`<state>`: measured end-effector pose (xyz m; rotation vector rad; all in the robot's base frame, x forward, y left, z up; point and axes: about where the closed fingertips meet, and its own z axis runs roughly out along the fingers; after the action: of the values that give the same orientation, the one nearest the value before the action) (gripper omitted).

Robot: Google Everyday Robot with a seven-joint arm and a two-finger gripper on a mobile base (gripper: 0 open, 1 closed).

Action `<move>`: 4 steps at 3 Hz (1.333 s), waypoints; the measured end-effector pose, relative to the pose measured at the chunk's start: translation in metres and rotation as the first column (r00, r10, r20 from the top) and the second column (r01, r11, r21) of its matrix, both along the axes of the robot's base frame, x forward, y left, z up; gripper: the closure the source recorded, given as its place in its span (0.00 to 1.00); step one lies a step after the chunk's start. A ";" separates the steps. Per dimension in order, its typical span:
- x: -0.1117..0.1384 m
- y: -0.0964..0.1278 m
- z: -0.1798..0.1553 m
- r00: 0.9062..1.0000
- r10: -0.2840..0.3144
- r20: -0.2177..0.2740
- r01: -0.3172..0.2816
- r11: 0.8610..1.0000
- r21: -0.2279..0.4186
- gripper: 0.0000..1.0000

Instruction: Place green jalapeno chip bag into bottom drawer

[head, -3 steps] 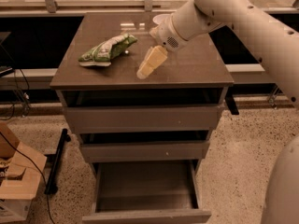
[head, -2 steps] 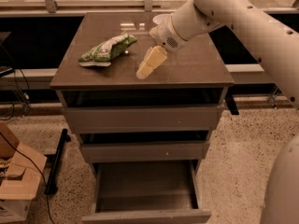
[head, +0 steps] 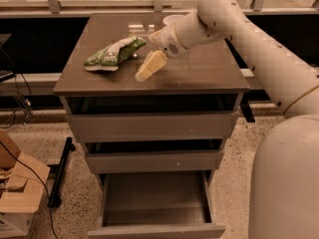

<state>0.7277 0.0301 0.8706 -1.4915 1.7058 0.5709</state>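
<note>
The green jalapeno chip bag (head: 113,54) lies flat on the left half of the cabinet top (head: 199,73), its long side running left to right. My gripper (head: 148,67) hangs just right of the bag's right end, low over the top and close to the bag, with nothing seen in it. The arm reaches in from the right. The bottom drawer (head: 154,203) is pulled out and its tray is empty. The two drawers above it are pushed in.
A white bowl (head: 171,20) stands at the back of the cabinet top, partly behind my arm. A cardboard box (head: 15,203) and a black stand leg (head: 60,176) sit on the floor to the left. My arm's base fills the right edge.
My gripper has shifted a little to the left, closer to the bag's right end. The bag and the drawers have not moved.
</note>
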 end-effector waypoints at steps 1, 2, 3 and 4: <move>0.015 0.027 0.001 1.000 -0.001 0.010 0.000 0.998 0.061 0.00; 0.030 0.051 0.009 0.999 0.015 0.043 -0.019 0.996 0.092 0.00; 0.044 0.073 0.008 0.997 0.055 0.059 -0.061 0.994 0.091 0.00; 0.055 0.099 -0.006 0.993 0.112 0.049 -0.115 0.991 0.065 0.00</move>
<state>0.7824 0.1289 0.8641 -1.5490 1.5597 0.6435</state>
